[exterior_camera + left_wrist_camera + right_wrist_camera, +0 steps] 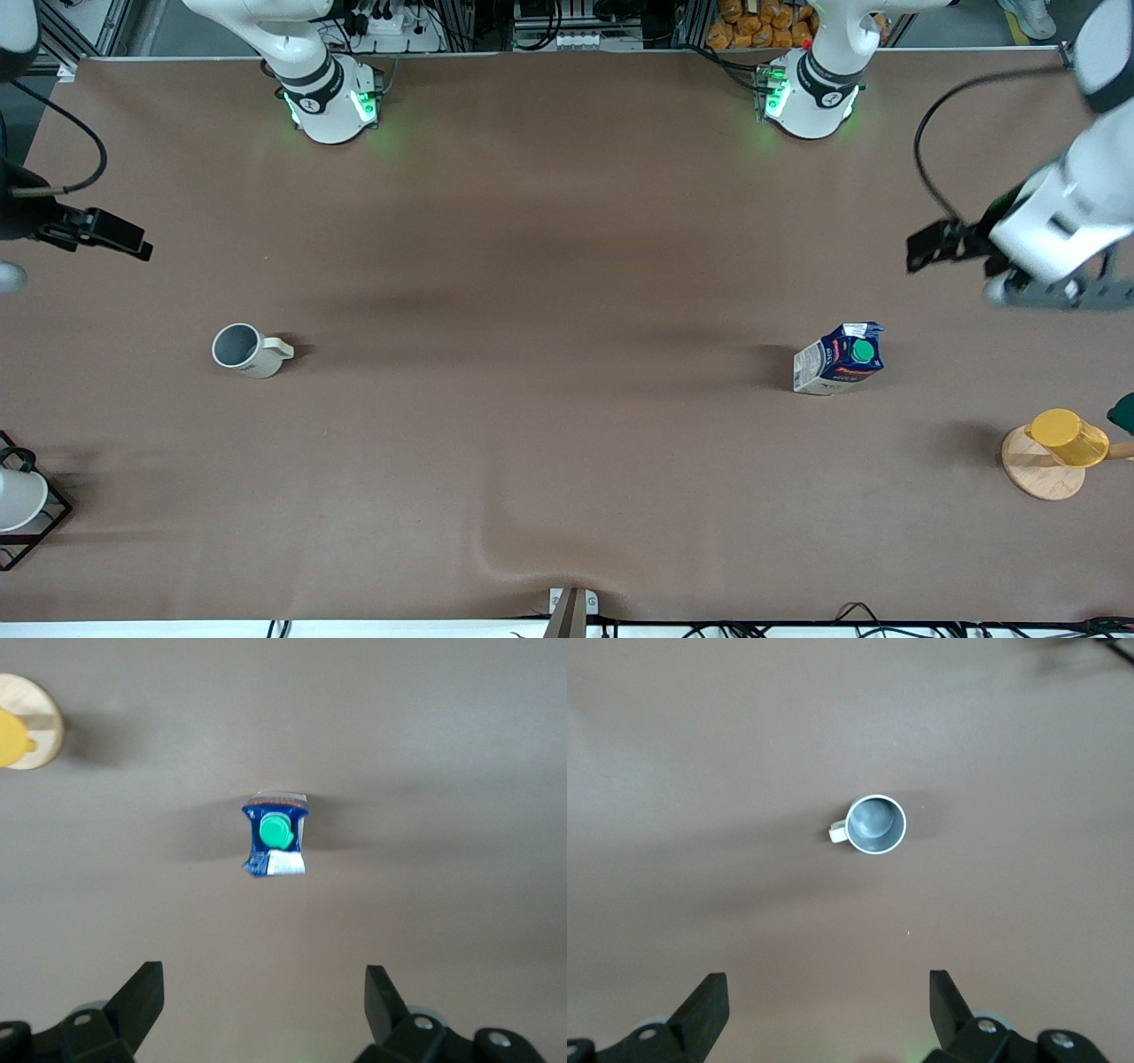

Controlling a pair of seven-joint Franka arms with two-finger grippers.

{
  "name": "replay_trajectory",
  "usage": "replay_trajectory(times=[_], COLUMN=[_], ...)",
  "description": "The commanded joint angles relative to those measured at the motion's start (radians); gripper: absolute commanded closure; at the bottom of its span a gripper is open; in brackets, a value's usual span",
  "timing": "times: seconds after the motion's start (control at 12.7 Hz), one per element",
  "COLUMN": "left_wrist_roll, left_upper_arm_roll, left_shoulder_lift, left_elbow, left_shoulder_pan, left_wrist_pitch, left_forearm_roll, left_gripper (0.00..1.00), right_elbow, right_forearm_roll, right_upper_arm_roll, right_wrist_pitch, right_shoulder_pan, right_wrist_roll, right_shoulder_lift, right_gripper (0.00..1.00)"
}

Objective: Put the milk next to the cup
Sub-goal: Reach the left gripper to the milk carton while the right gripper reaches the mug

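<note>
1. Brown cloth covers the table point(567, 221), straight at the edge nearest the front camera; cables and racks line the robots' end.
2. Milk point(840, 358) stands upright toward the left arm's end; cup point(241, 349) sits well apart, toward the right arm's end.
3. Left gripper point(264, 1003), fingers spread, hangs high over bare cloth near the milk.
4. Right gripper point(828, 1005), fingers also spread, waits high near the cup.
5. Risk: the tall carton may tip if nudged off-centre, or be crushed if squeezed hard.
</note>
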Motion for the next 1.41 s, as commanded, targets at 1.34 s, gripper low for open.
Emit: replay_trajectory(times=[1.34], left_wrist_roll=[-0.051], left_upper_arm_roll=[-0.003], left_shoulder_lift=[0.342], left_elbow=[-0.068], left_shoulder_pan=[-0.022], left_wrist_pitch=[0.154], left_forearm_roll=[0.091], left_gripper=[0.00], right_elbow=[-0.455], right_forearm_roll=[0.021], right_upper_arm_roll=[0.012], right_wrist_pitch=[0.737], right_shoulder_pan=[-0.134], right_wrist_roll=[-0.169], right_shoulder_lift=[0.283], right_gripper=[0.11])
